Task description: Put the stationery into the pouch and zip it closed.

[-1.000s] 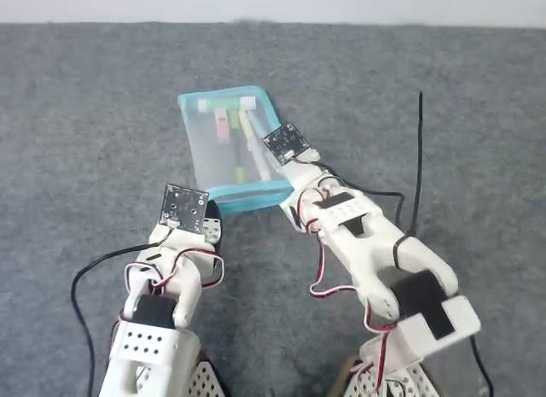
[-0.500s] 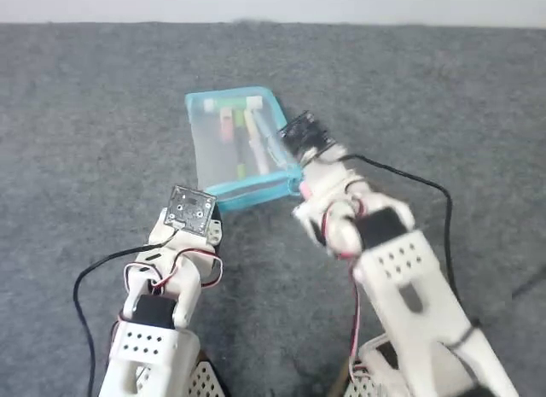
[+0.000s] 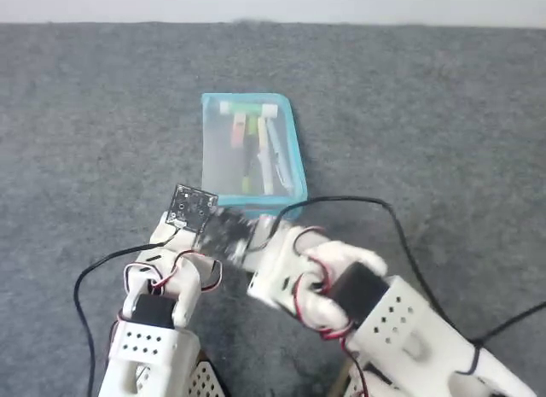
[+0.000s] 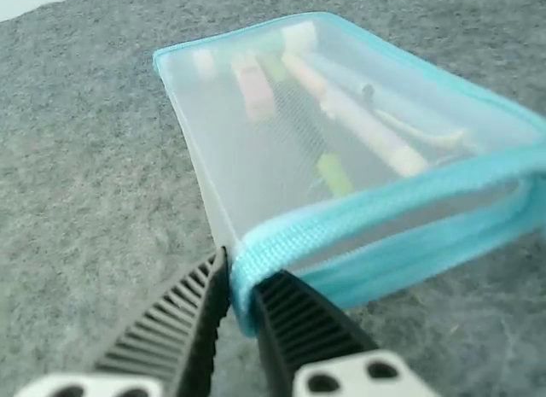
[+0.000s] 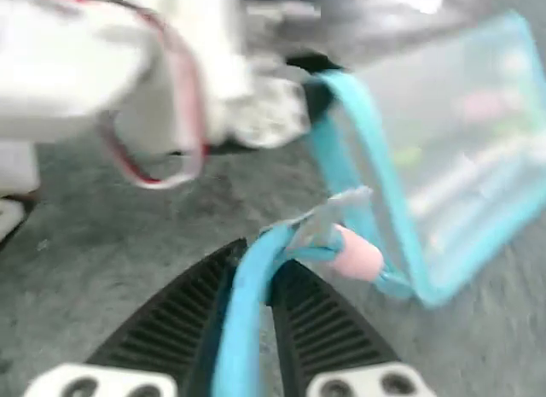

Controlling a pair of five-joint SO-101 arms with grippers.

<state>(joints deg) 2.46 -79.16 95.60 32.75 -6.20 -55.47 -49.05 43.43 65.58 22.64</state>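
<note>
Left claw (image 4: 241, 282): pressed together on the blue-trimmed corner of the pouch (image 3: 252, 145), at the pouch's 7 o'clock corner in the high view. Pouch: translucent, lying flat on the grey table (image 3: 444, 115), with the stationery (image 3: 256, 149), pens and markers, inside it lengthwise. Right claw (image 5: 256, 267): pinching the pouch's blue strap just beside the pink bead. Its arm extends toward 5 o'clock.

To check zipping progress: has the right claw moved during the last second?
Yes: the right claw swept leftward along the pouch, ending beside the unmoved left arm.
</note>
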